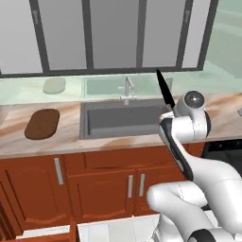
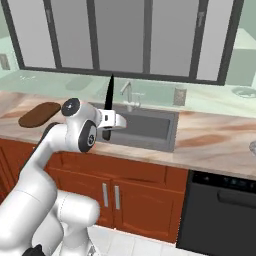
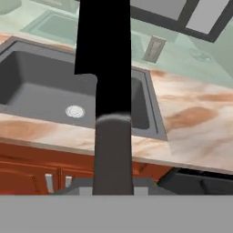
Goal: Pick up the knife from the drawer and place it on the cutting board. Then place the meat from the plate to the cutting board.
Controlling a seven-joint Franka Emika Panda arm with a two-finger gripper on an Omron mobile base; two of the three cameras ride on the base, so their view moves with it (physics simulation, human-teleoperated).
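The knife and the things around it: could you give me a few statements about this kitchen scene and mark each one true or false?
1. The gripper holds the knife with its blade pointing up. True.
2. The knife already lies on the cutting board. False: the board is bare, on the counter left of the sink, and the knife is in the air.
3. The gripper is above the sink area. True.
4. The faucet stands at the front edge of the sink. False: it stands behind the sink, by the window.
5. The cutting board is round and grey. False: it is dark brown and oblong with rounded ends.
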